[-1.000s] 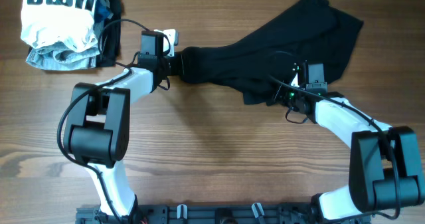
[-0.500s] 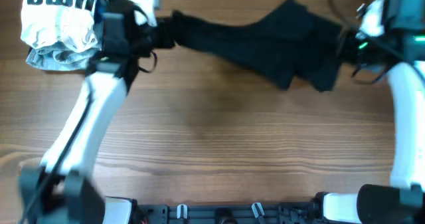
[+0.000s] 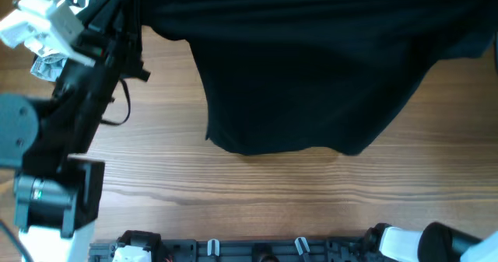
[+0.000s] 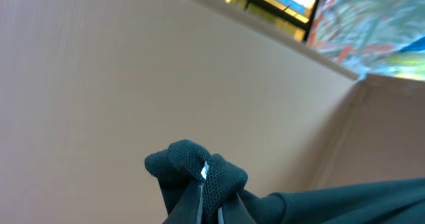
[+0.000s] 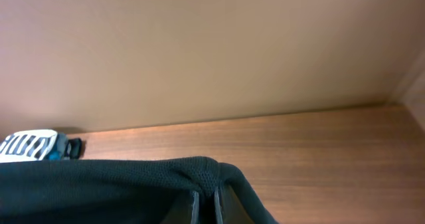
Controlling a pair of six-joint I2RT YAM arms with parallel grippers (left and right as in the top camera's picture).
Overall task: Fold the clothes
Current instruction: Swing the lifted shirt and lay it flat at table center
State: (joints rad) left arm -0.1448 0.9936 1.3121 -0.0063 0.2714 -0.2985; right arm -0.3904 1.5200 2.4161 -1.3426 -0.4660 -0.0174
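Overhead: black garment (image 3: 311, 75) hangs spread between the two arms, high above the desk (image 3: 272, 200) and close under the camera. Its lower hem sags in a shallow curve; whether it clears the wood cannot be told from above.

Left tool (image 4: 207, 201): fingers closed on a bunched corner, with a knob of cloth standing proud of the tips. Right tool (image 5: 204, 204): fingers pinched on a doubled edge, the cloth running off to one side.

Fabric reads as a fine mesh knit, matte and thin. Judged light and fully limp, with no stiffness of its own; it drapes wherever unsupported. Probably a little slick, so a shallow pinch might creep. Best holds are corners and hems, where layers double up.

Desk is smooth wood-grain. Striped white garment (image 5: 26, 146) lies at the desk's far side, well apart.
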